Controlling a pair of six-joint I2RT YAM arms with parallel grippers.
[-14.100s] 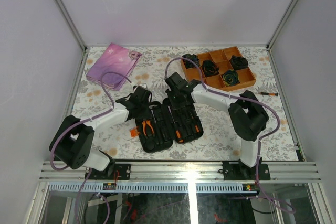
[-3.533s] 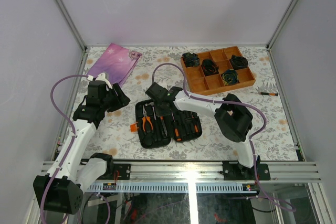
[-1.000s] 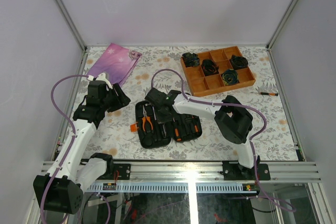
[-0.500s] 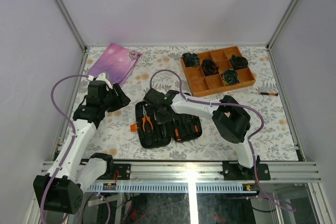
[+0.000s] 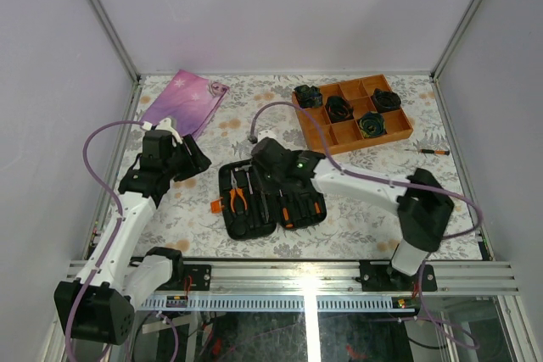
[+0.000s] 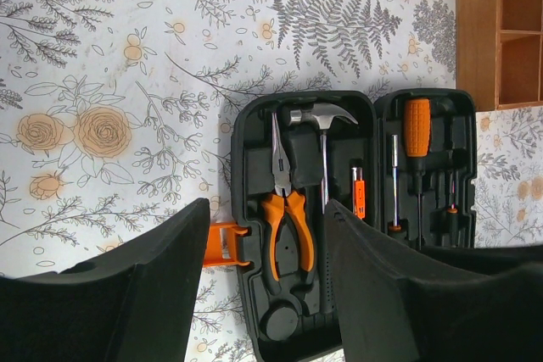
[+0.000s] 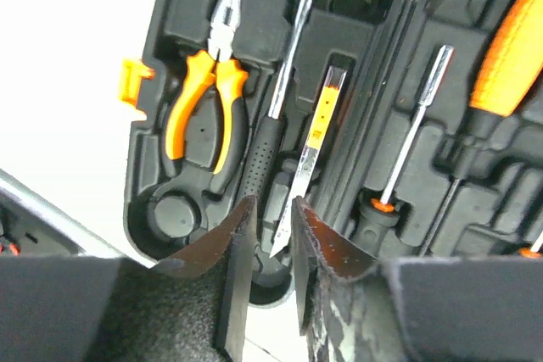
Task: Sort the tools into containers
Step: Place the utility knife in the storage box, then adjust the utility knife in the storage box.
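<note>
Black tool case [image 5: 246,226] lies open at mid-bench [image 6: 127,82], right hand [image 7: 273,209] low over its left half.

Left-half slots hold pliers [image 6: 284,201], hammer [image 6: 322,154] and a slim orange-and-silver tool [image 7: 316,133]. The right half holds an orange-handled screwdriver [image 6: 417,129] and thin drivers [image 6: 395,175]. Right hand's fingers are slightly parted at the slim tool's lower end. The tool looks seated in its slot, so released, but the wrist view doesn't show whether a finger touches it. Left hand [image 6: 265,209] is raised left of the case, fingers wide apart, nothing between them. Orange tray [image 5: 348,133] and pink pouch [image 5: 182,103] sit at the far side, well apart.
</note>
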